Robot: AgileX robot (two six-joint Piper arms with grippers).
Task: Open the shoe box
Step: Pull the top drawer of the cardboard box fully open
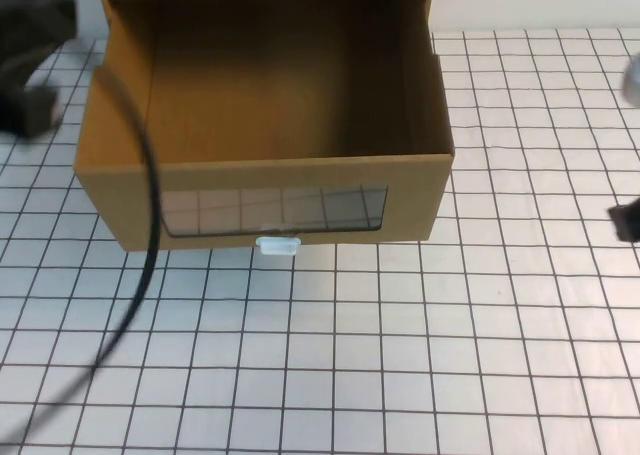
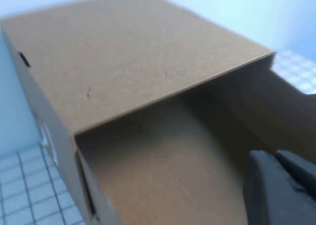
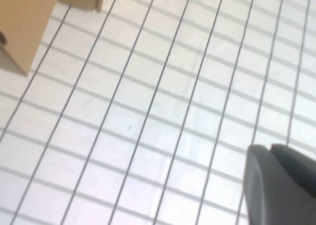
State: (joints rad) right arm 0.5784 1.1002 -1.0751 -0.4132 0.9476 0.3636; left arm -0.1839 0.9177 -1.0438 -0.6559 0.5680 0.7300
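The shoe box (image 1: 265,190) sat at the far middle of the gridded surface (image 1: 450,355), its drawer (image 1: 280,85) standing out toward me and open at the top, with a clear window (image 1: 275,208) in the front wall and a small white tab (image 1: 278,246) just under it. My left tool (image 2: 276,158) hung raised by the box's left side, a dark cable (image 1: 150,215) draping across that front corner, and I could not tell how it stood. My right tool (image 3: 271,148) was closed on nothing, over bare grid, well apart to the box's right.
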